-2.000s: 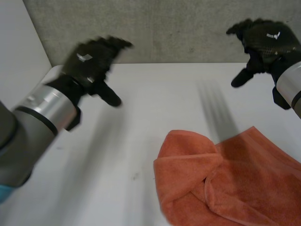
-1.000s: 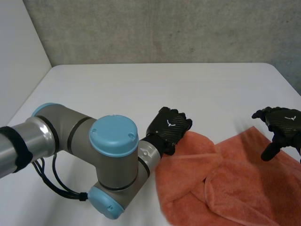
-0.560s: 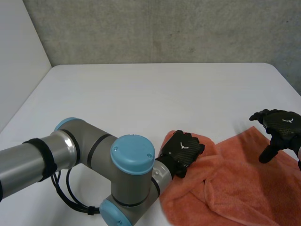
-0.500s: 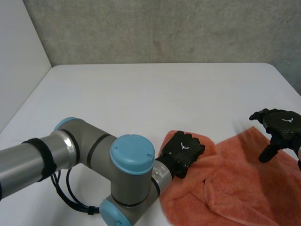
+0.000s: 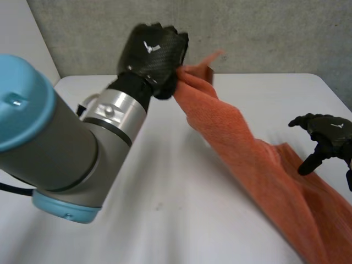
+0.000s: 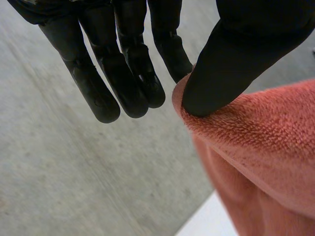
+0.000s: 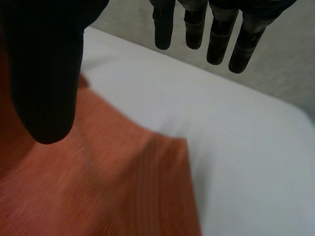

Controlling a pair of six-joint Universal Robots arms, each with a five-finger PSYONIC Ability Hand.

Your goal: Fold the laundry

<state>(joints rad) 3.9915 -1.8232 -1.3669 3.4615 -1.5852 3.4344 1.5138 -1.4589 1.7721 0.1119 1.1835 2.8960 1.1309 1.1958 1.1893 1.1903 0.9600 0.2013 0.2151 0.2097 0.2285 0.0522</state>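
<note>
An orange towel (image 5: pixel 242 143) stretches in a long taut band from high at the back left down to the table's front right. My left hand (image 5: pixel 154 49) is raised above the table's far edge and is shut on the towel's upper end. In the left wrist view my left hand (image 6: pixel 241 49) presses its thumb onto the towel's edge (image 6: pixel 256 147), beside the fingers (image 6: pixel 123 73). My right hand (image 5: pixel 327 132) hovers open just above the towel's lower right part. In the right wrist view my right hand (image 7: pixel 44 73) has straight fingers (image 7: pixel 197 24) spread beyond the towel (image 7: pixel 98 187), holding nothing.
The white table (image 5: pixel 165 181) lies bare to the left of the towel and shows beyond it in the right wrist view (image 7: pixel 226 128). A grey concrete wall (image 5: pixel 264 33) runs behind the table. My left arm (image 5: pixel 66 143) fills the near left.
My left hand closed on the towel's left end and lifted it up and back to the left, pulling the bunched cloth into a long band. The right hand has come down.
</note>
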